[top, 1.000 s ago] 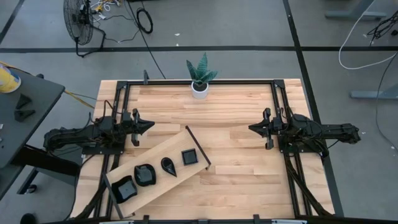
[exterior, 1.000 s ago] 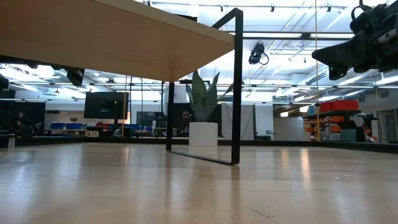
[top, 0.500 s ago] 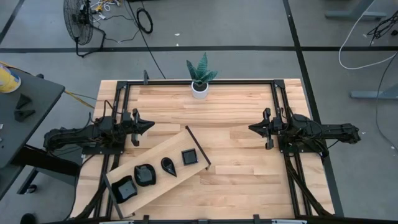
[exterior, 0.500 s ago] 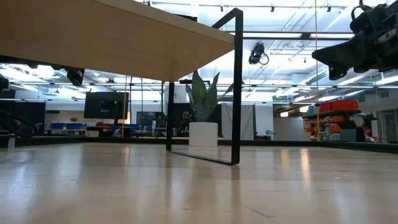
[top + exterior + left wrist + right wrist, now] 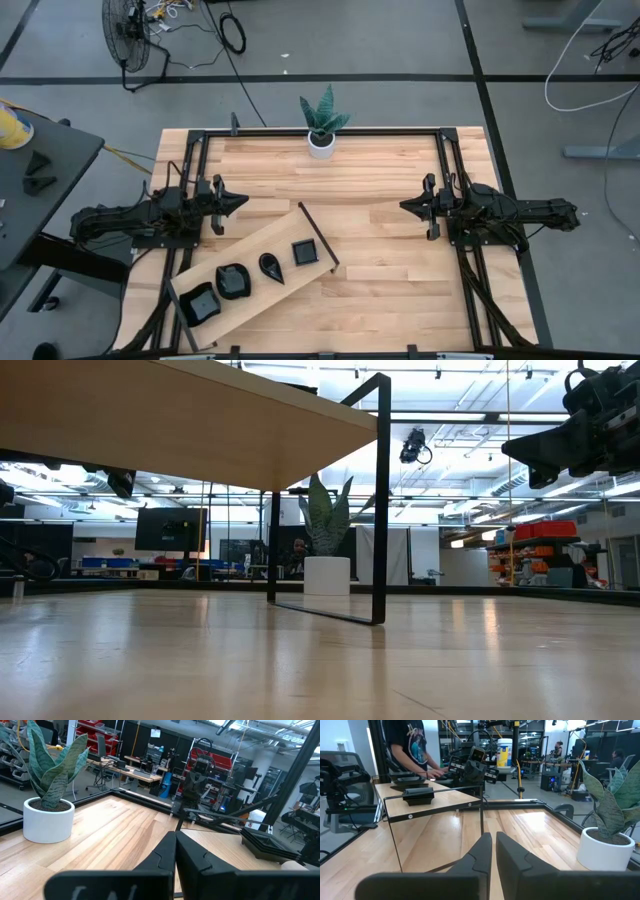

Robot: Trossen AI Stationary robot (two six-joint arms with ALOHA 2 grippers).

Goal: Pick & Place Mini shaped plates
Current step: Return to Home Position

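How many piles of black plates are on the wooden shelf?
4, in a row along the shelf: square pile at its right end, then teardrop pile, rounded pile, and squarish pile at its left end. Lower plates are hidden.

we see bright, even light from white ceiling strip lamps [image 5: 480, 402]; the pale wooden worktop [image 5: 300, 660] shows soft sheen, and the underside of the light wooden shelf [image 5: 150, 420] lies shaded.
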